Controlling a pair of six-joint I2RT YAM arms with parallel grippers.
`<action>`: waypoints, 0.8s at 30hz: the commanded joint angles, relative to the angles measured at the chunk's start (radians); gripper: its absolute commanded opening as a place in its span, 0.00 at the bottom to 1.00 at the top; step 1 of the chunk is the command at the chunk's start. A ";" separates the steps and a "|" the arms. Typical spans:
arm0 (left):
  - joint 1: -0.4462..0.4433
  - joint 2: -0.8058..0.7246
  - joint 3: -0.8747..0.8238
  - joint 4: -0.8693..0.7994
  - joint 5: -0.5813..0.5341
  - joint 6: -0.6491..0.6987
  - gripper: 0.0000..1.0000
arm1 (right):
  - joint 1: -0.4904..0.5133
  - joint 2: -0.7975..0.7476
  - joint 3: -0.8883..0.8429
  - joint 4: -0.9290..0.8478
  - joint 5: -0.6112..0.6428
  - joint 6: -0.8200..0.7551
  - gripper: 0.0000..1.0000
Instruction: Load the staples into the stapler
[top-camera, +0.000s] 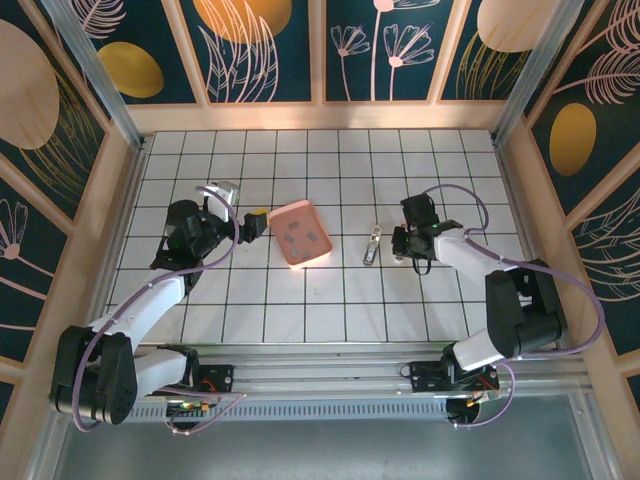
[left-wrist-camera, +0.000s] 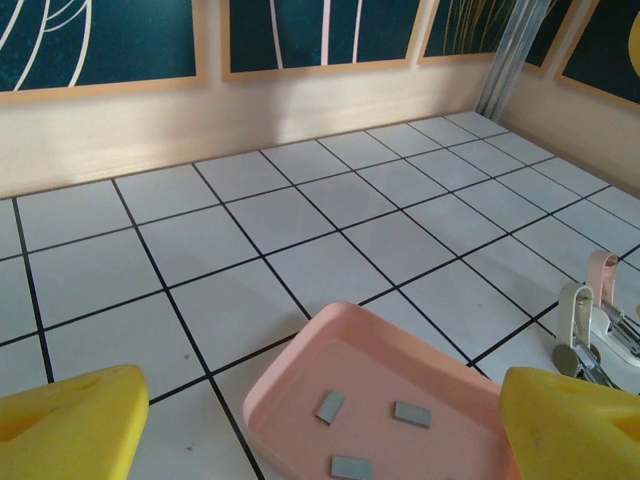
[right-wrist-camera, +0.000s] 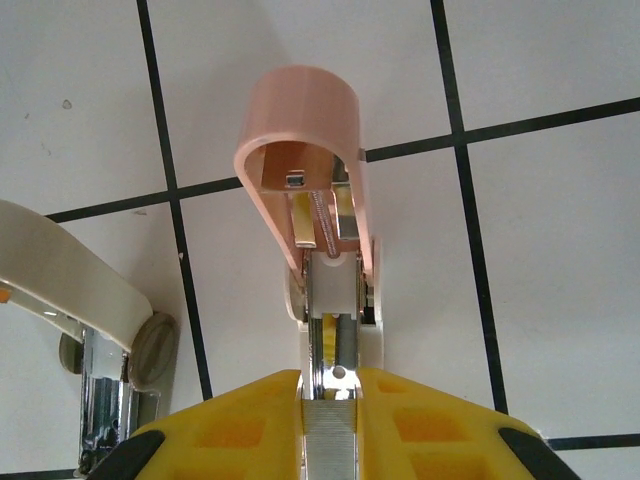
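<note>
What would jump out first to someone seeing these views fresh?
The pink tray in the middle of the table, with a few grey staples lying loose in it, catches the eye first; the left gripper hangs open just left of it. To its right, the stapler sits with its pink cover swung open, the right gripper shut on a grey strip of staples at its metal rail.

Cropped by lower edge: pink tray (left-wrist-camera: 290, 390), yellow fingers (left-wrist-camera: 60, 425). Partly hidden behind one finger: stapler (left-wrist-camera: 580, 320). Small but countable from above: staples (top-camera: 291, 240).
</note>
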 joint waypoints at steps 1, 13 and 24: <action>-0.008 -0.005 0.012 0.017 -0.004 0.023 0.90 | 0.009 0.023 0.013 0.020 0.015 -0.015 0.20; -0.008 -0.011 0.012 0.016 -0.005 0.025 0.90 | 0.011 0.036 0.014 0.038 0.036 -0.022 0.20; -0.007 -0.014 0.012 0.012 -0.006 0.029 0.90 | 0.011 0.059 0.013 0.053 0.039 -0.032 0.20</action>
